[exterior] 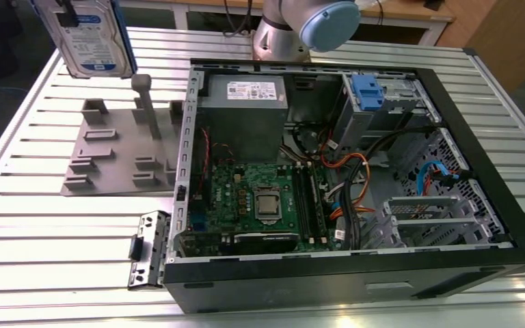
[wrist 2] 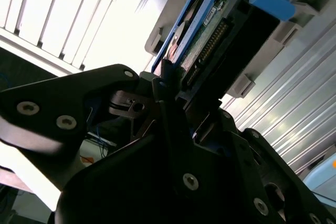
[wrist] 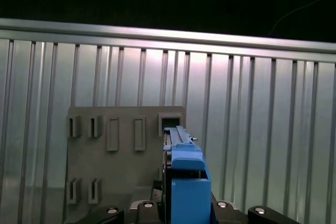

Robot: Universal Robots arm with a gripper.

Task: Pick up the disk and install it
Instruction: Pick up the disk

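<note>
Exterior view first: the disk hung upright in the air, label side facing the camera, blue frame down its edge. It sat above the far end of the grey stand & clear of it, no contact w/ the stand's posts. The open computer case lay just beside the stand, on the exterior view's right, w/ green board & cables on show. A small metal bracket lay on the slatted table near the stand's near corner, up against the case. The arm's base stood beyond the case, well apart from the stand.

Over to the second wrist view: the gripper had its black fingers closed on the disk, clamping one end btwn them. The connector row & blue frame stuck out past the tips. Behind the disk, pale grey bits of the stand & table slats showed.

First wrist view: the disk was seen edge-on, blue frame toward the camera, w/ the gripper hugging it on both sides. It hung over the stand, its far tip lined up w/ the stand's corner slot. The gap btwn tip & slot couldn't be judged from here. Table slats ran all round the stand.
</note>
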